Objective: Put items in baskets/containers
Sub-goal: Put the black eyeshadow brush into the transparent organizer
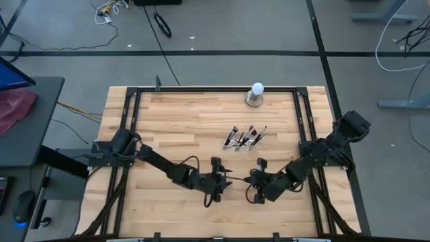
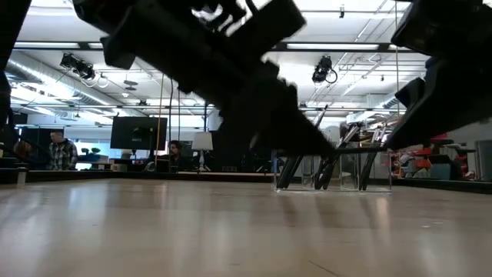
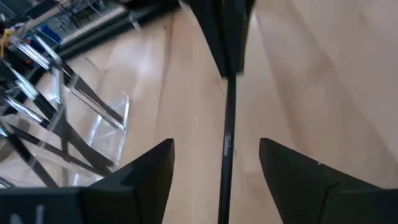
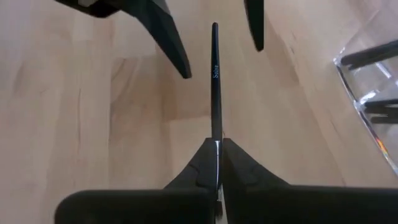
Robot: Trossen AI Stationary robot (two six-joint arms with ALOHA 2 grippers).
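right tool clenched on a brush; left tool released, fingers astride it.

Overhead view straight down, low view level across table, wrist views close, facing each other

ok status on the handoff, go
Right hand shut on brush. Left hand open around its far end. Holder with other brushes beyond. Nothing in the way.
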